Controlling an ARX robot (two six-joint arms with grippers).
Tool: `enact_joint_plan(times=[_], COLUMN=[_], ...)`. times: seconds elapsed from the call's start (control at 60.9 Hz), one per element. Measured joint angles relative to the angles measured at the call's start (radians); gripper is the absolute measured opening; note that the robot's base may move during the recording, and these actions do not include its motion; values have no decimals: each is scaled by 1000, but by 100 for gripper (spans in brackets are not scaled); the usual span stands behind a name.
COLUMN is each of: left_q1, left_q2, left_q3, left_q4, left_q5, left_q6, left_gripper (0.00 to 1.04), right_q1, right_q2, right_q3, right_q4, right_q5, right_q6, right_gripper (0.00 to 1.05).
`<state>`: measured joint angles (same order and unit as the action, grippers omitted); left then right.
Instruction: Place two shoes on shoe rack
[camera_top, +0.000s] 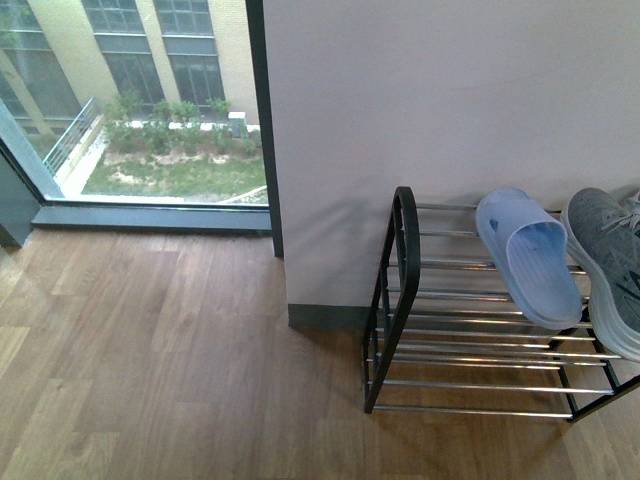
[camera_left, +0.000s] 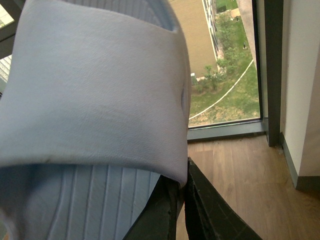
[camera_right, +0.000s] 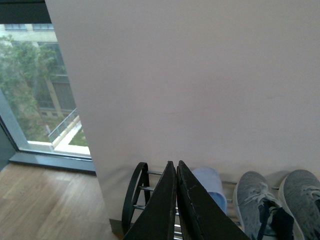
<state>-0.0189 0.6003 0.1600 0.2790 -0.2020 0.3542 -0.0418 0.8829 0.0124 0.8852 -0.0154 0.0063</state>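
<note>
Setting: pale plaster wall (camera_top: 450, 110) with a dark skirting strip, wood-plank floor (camera_top: 150, 370), and a floor-level window (camera_top: 140, 100) giving onto a lawn and a beige building.

Shoe rack: black metal frame with rounded side top and shelves of thin shiny chrome rods (camera_top: 470, 330), standing on the floor against the wall, at the right of the front view; also seen from above in the right wrist view (camera_right: 137, 192).

Grey fabric sneakers with thick white soles: one (camera_top: 610, 265) lies on the top tier at the right end, cut off by the edge of the front view; the right wrist view shows the pair (camera_right: 260, 205) side by side on that tier, dark tabs at the heels.

Pale blue-white rubber slide sandal, racked (camera_top: 530, 260): top tier, just beside the sneaker on its left, toe toward the wall.

Pale blue-white rubber slide sandal, held (camera_left: 95, 95): fills the left wrist view, above the floor near the window; its strap edge is pinched in the left gripper (camera_left: 182, 195).

Right gripper (camera_right: 176, 200): black fingers pressed together, nothing between them, above the rack
</note>
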Motion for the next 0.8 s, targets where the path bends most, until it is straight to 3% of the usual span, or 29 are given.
enact_joint_plan(times=[0.214,0.805], left_q1=[0,0], left_q2=[0,0], left_q3=[0,0], left_q4=[0,0], left_q5=[-3,-1], left_q6=[0,0], left_gripper=[2,2], right_q1=[37,38], right_q2=[-242,-562], right_q3=[3,3], right_q4=[-264,-563], right_q5=[12,16], right_q6=[0,0], right_gripper=[2,2])
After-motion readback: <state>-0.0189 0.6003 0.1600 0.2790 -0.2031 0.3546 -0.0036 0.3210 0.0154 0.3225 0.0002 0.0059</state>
